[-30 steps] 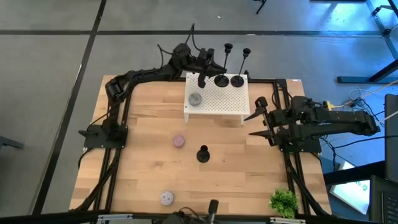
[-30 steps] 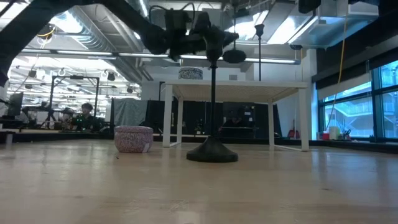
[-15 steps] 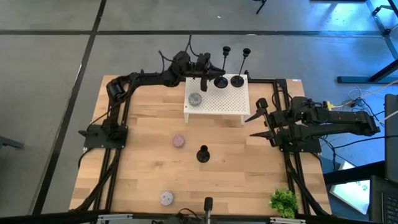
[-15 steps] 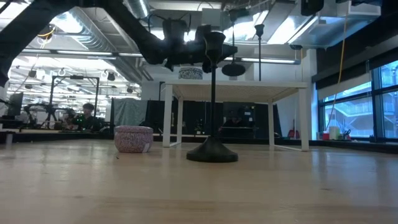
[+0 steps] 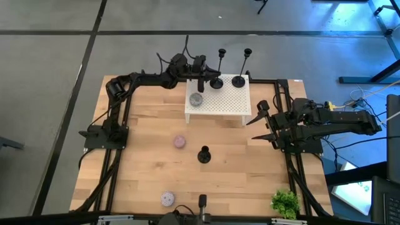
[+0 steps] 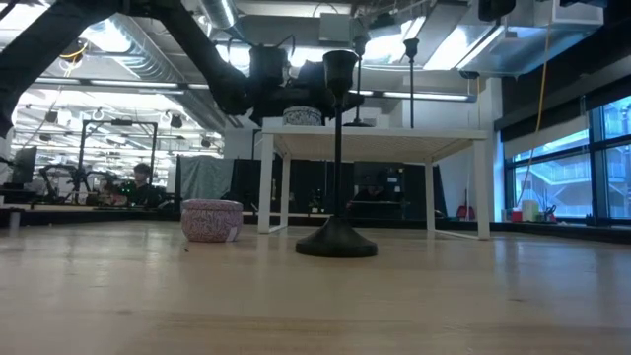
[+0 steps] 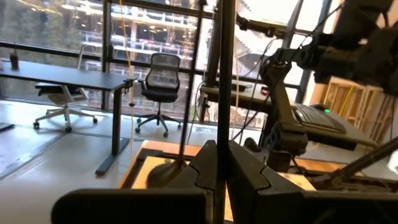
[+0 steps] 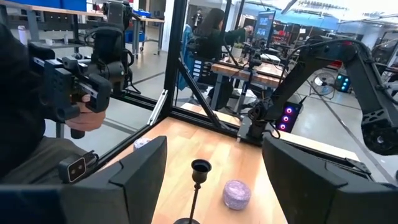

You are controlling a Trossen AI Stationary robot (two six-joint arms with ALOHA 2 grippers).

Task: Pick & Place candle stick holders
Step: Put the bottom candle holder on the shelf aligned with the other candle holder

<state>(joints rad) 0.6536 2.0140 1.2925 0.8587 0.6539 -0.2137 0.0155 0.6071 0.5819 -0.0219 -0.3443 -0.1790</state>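
Observation:
Three black candle stick holders show. One (image 5: 204,155) stands on its round base mid-table. One (image 5: 239,80) stands on the white perforated stand (image 5: 219,100) at the far side. My left gripper (image 5: 209,76), reaching in level from the far left, is shut on the third (image 5: 218,69), whose base (image 5: 215,83) is at the stand's top. Whether that base rests there, I cannot tell. My right gripper (image 5: 251,128) waits open at the table's right side, with nothing between its fingers (image 8: 140,171). My left gripper pinches the thin stem (image 7: 221,134) of the holder between its two fingers (image 7: 206,165), low on the stem. The fingers come in level from the table's far left and lie across the stem. The holder stands nearly upright in the hold, its cup (image 5: 221,53) well above the fingers.
A grey disc (image 5: 196,99) lies on the stand's left part. A pink disc (image 5: 180,142) lies beside the mid-table holder and another disc (image 5: 167,199) near the front edge. A green plant (image 5: 285,203) sits at the near right corner. Black frame rails (image 5: 119,144) border the table.
My left gripper has come down toward the white stand, staying shut on the holder's stem. The holder has sunk with it, its base dropping to the level of the stand's top, and it has shifted slightly toward the table's left.

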